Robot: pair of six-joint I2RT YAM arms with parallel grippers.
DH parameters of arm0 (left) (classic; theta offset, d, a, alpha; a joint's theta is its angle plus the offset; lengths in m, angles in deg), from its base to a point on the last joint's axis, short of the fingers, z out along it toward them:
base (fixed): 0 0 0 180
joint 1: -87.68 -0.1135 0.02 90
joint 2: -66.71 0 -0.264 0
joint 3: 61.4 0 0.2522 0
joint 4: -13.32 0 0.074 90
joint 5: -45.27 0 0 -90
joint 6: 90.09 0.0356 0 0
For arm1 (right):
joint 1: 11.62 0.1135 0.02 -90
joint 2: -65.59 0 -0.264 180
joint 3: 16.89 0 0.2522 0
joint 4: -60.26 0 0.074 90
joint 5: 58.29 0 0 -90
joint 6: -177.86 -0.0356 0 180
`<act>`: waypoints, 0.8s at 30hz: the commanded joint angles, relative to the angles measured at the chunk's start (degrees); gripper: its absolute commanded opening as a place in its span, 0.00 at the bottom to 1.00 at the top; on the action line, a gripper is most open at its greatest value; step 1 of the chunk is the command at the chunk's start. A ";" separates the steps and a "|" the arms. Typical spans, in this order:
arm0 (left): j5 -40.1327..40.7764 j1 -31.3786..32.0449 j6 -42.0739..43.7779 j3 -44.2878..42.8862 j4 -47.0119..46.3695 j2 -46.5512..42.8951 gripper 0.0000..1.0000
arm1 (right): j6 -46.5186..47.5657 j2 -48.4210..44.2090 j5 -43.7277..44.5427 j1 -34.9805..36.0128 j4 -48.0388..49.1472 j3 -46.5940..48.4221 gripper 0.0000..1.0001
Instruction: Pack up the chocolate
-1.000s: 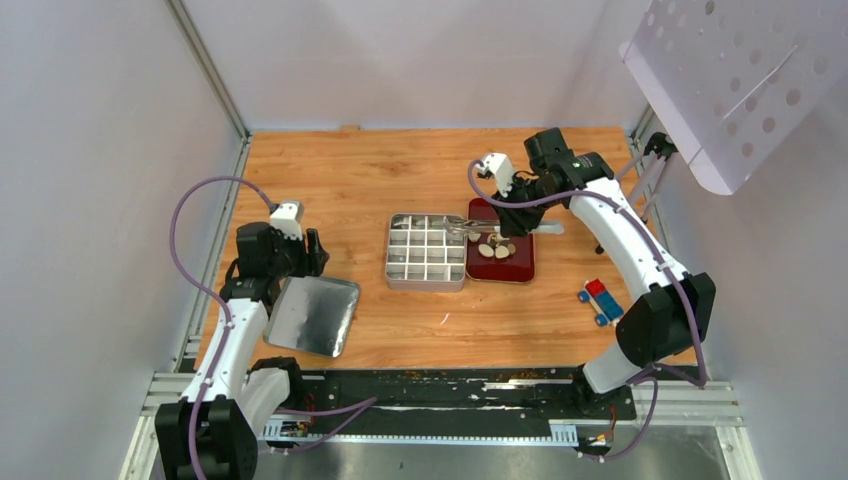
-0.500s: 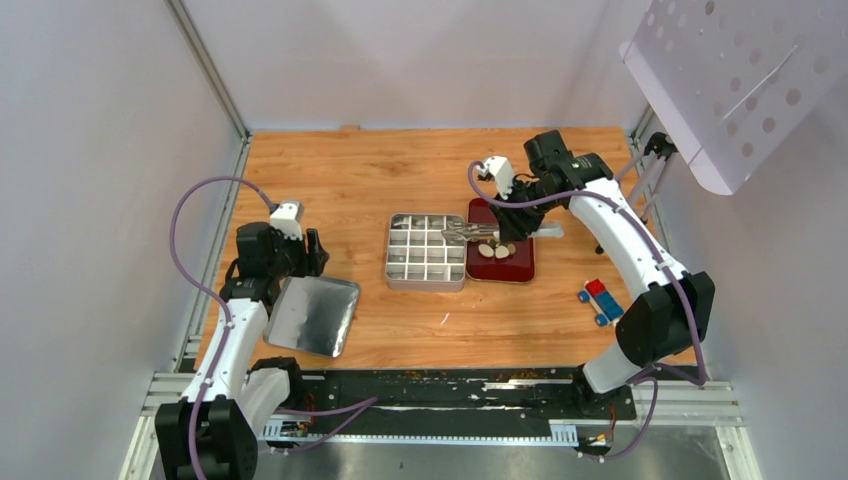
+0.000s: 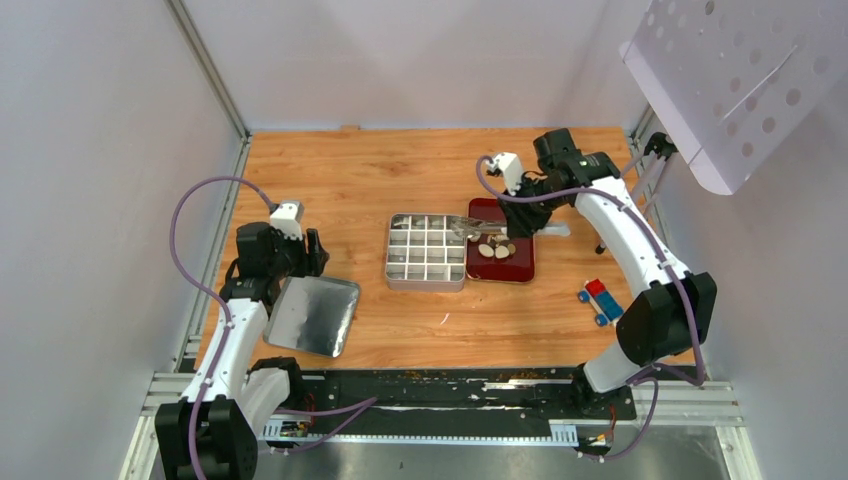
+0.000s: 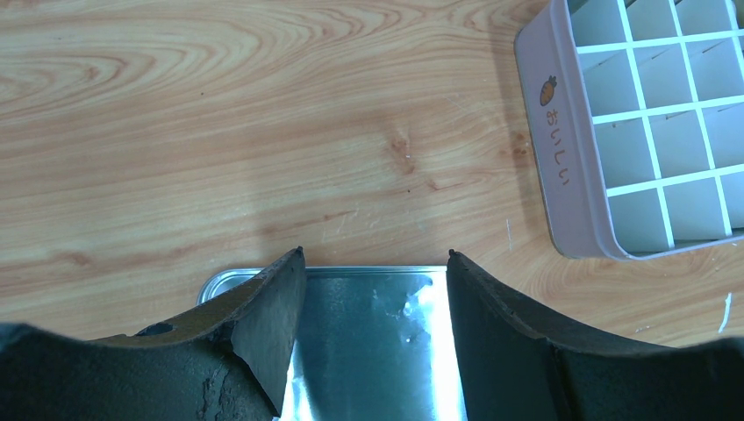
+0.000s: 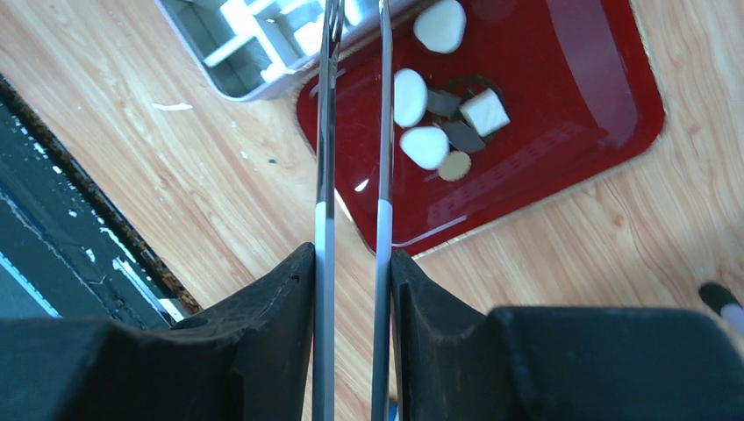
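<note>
Presently, right gripper (image 5: 351, 263) clamps the tongs (image 5: 383, 132); chocolate (image 5: 410, 96) lies on the red tray (image 5: 570, 105). Left gripper (image 4: 375, 263) stands apart over a metal lid (image 4: 368, 342). Tin (image 4: 561, 175) reads "おいしい" under a carrot. Wooden table (image 4: 219, 132), white walls.

Left wrist cam: left gripper (image 4: 375, 256) points down at the wooden table (image 4: 219, 132), jaws spread wide with nothing between the pads. Both black fingers (image 4: 268, 307) fill the bottom corners, their rubber worn and chipped on the inner left edge. A shiny metal lid (image 4: 368, 351) lies flat under them. Its rounded far-left corner sticks out past the left finger, and its far edge sits about level with the fingertips. The right side of the lid is hidden by the right finger. Top right is the partitioned tin (image 4: 561, 167), well clear of the lid, with a pale pinkish-grey wall, a carrot print (image 4: 548, 89) with Japanese characters below it, and a white divider grid (image 4: 667, 114) inside. It's cropped by the frame edge.
</note>
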 commanded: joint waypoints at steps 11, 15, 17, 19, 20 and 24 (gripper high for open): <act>-0.67 -0.50 -0.25 -0.65 -1.96 0.35 0.68 | 0.90 -1.21 3.22 -6.23 3.31 -2.07 0.32; -0.41 -0.54 0.00 -0.73 -1.76 0.07 0.68 | 2.22 1.78 4.07 -6.11 3.18 -0.31 0.34; -0.12 -0.50 0.23 -0.71 -1.47 -0.27 0.68 | 2.49 3.03 3.55 -5.90 2.92 0.20 0.35; 0.23 -0.56 0.52 -0.51 -1.20 -0.62 0.68 | 2.46 3.92 3.45 -5.63 2.89 0.27 0.37; 0.32 -0.64 0.54 -0.39 -1.19 -0.81 0.68 | 2.38 4.34 3.42 -5.59 2.97 0.25 0.38; 0.30 -0.99 0.54 -0.22 -0.84 -1.22 0.68 | 2.10 5.54 2.92 -5.51 3.59 -0.37 0.38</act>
